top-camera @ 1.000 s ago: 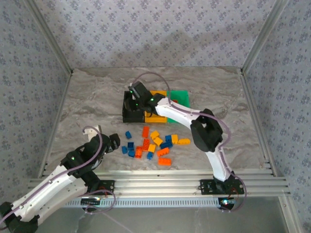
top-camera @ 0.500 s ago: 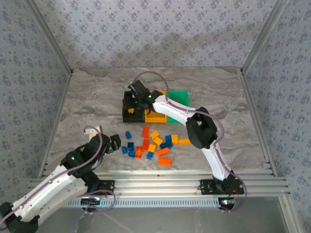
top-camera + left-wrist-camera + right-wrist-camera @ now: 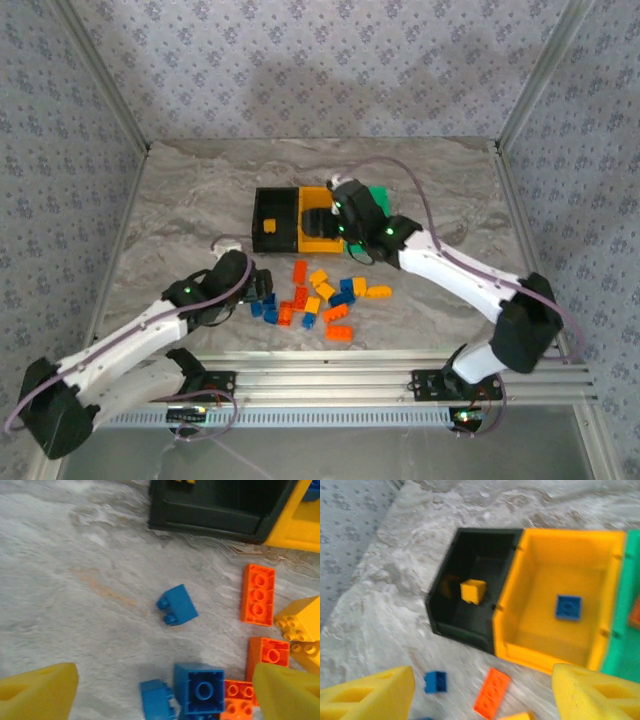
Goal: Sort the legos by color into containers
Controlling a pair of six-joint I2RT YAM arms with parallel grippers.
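Because the left pincer (image 3: pixel 165 685) hangs spread and empty over crowded legos (image 3: pixel 315 300) on the counter (image 3: pixel 180 220), lower centre of the overhead frame, closing on the blue brick (image 3: pixel 199 689) may drag its orange neighbour (image 3: pixel 239 704). The right pincer (image 3: pixel 482 692), likewise spread and empty, hovers near the black bin (image 3: pixel 462 630) and yellow bin (image 3: pixel 545 655).

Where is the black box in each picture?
Top external: the black bin sits mid-table, at the left end of the row of bins.
Left wrist: the black bin is at the top edge, right of centre.
Right wrist: the black bin is centre-left, with a yellow brick inside.
Shared landmark: the yellow-orange bin directly on its right.
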